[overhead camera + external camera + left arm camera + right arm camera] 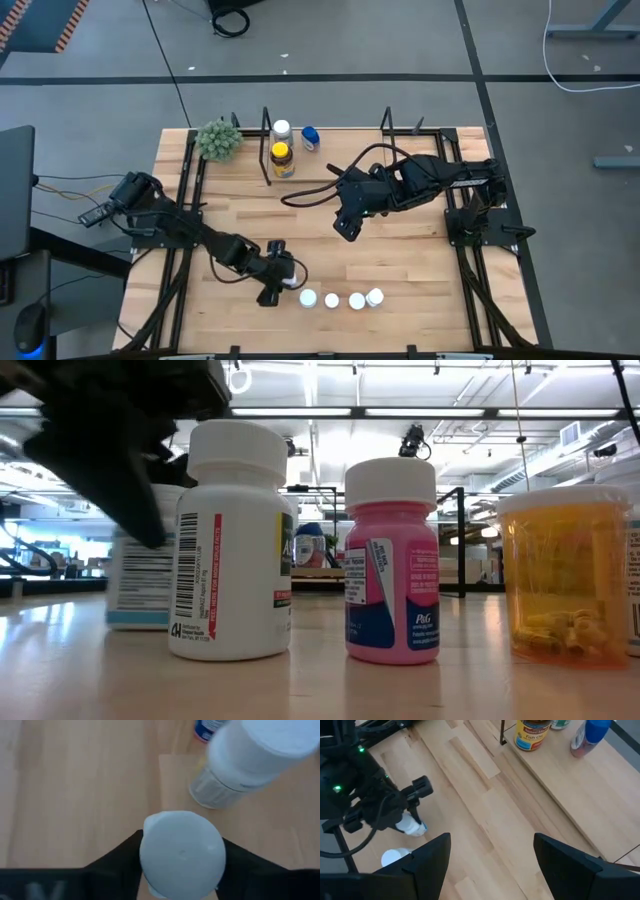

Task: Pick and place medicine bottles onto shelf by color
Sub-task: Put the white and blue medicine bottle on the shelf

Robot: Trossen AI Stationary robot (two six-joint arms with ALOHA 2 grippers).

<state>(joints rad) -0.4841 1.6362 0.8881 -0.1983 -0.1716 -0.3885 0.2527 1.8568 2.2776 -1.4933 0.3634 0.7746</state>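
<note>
Four white-capped bottles standing in row at table's 6 o'clock edge; left gripper clenching around fifth white bottle, risking knocking closest neighbour. Right gripper hovering released mid-table; shelf at 12 o'clock.

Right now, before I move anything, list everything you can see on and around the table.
row bottles: four, white caps, lined up at the table's near edge
held bottle: one, white cap, at the row's left end
white bottle: one, on the shelf
amber bottle: one, yellow cap, on the shelf
blue bottle: one, on the shelf
plant ball: one, green, far left corner
shelf: one, light wood, black wire uprights, far side
table: one, wood
left gripper: jaws closed on the held bottle
right gripper: jaws open, above the table's middle
</note>
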